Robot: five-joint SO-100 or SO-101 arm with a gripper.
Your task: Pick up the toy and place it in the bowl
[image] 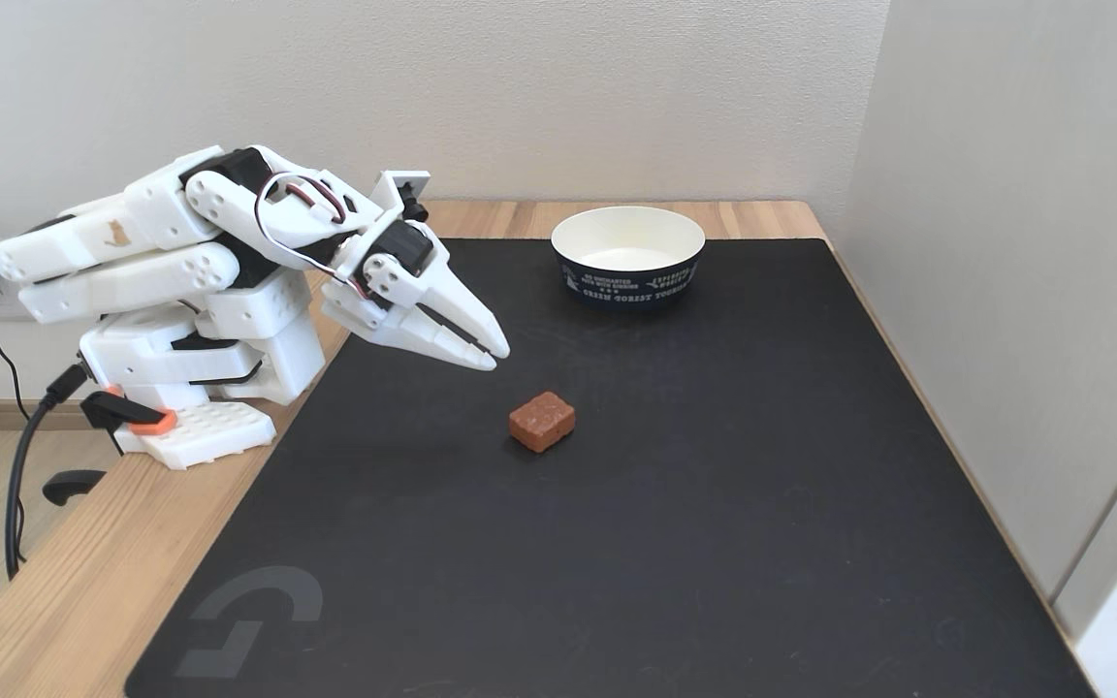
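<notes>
on the black mat [714, 543], the toy [541, 421], a small bumpy reddish-brown block, lies flat, well apart from the bowl [628, 254], a navy paper one with a white inside. gripper [493, 355] hangs above-left of the toy, jaws apparently closed, holding nothing; likely pre-grasp.

Light wood counter [54, 591], grain running front to back, mostly covered by a large black mat [714, 504] with a grey logo at its near-left corner. On the mat: the toy [541, 421], a small reddish-brown block near the middle, and well behind it toward the far edge the bowl [628, 257], upright, white inside, navy outside with white lettering. The arm's white base [195, 431] sits on the bare wood strip left of the mat, held by a black and orange clamp [127, 415] at the counter's edge.
</notes>
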